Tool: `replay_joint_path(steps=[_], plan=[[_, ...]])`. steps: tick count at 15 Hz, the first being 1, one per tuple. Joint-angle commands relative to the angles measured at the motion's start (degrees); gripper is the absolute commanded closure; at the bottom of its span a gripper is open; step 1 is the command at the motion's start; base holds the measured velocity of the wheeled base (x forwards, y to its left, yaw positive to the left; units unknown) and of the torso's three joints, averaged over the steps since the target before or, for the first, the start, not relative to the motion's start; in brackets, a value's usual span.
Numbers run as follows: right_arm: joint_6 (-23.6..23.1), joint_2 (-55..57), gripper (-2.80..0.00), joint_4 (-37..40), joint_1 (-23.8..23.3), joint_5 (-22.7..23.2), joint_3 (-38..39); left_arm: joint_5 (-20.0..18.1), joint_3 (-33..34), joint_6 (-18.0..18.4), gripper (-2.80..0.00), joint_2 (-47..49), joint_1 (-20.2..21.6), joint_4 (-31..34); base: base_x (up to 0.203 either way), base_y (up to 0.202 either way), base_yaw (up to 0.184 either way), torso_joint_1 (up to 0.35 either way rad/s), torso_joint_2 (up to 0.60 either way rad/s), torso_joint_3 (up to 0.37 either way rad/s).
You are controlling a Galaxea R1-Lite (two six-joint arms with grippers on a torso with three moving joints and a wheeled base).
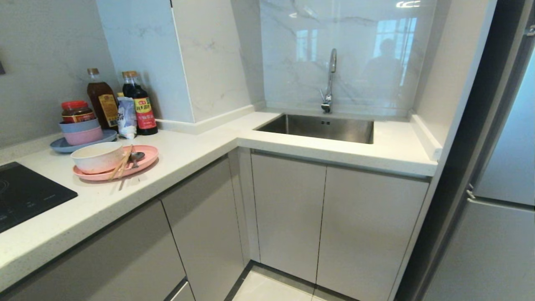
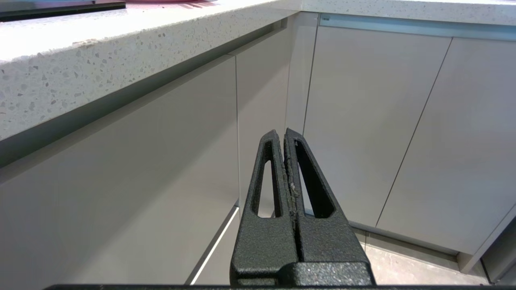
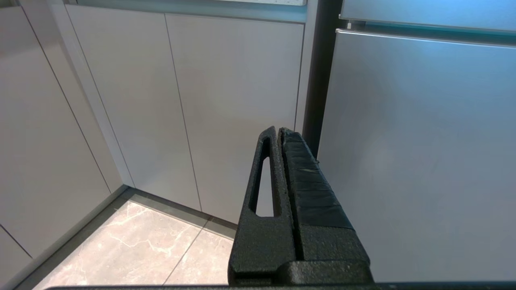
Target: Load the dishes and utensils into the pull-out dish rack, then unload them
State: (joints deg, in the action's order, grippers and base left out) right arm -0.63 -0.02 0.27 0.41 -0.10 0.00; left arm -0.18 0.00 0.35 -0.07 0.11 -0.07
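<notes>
Your pink plate (image 1: 144, 161) sits on the counter (image 1: 188, 154) beside the cooktop (image 1: 25, 194), carrying the cream bowl (image 1: 97, 156), chopsticks (image 1: 121, 164) and spoon (image 1: 136, 157). Left end effector (image 2: 284, 135) and right end effector (image 3: 278, 132) hang below counter height with fingers together (left nearer); no rack is pulled out.

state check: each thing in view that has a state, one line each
left gripper: shut, empty
right gripper: shut, empty
cabinet fronts: all closed, no rack out
pink plate: on counter, loaded
cream bowl: upright on plate
chopsticks: lying on plate
spoon: lying on plate
tap: off
</notes>
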Motion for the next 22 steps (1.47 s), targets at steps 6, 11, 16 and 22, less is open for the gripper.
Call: replay_joint_path(steps=[6, 11, 16, 22], plan=[[-0.1, -0.1, 0.00, 0.0, 0.0, 0.0, 0.0, 0.0, 0.0, 0.0, 0.00, 0.0, 0.1, 0.0, 0.000, 0.000, 0.000, 0.000, 0.00, 0.000], [0.0, -0.1, 0.00, 0.0, 0.0, 0.0, 0.0, 0.0, 0.0, 0.0, 0.00, 0.0, 0.0, 0.0, 0.000, 0.000, 0.000, 0.000, 0.00, 0.000], [-0.1, -0.1, 0.00, 0.0, 0.0, 0.0, 0.0, 0.0, 0.0, 0.0, 0.00, 0.0, 0.0, 0.0, 0.000, 0.000, 0.000, 0.000, 0.00, 0.000], [0.0, -0.1, 0.00, 0.0, 0.0, 0.0, 0.0, 0.0, 0.0, 0.0, 0.00, 0.0, 0.0, 0.0, 0.000, 0.000, 0.000, 0.000, 0.00, 0.000]])
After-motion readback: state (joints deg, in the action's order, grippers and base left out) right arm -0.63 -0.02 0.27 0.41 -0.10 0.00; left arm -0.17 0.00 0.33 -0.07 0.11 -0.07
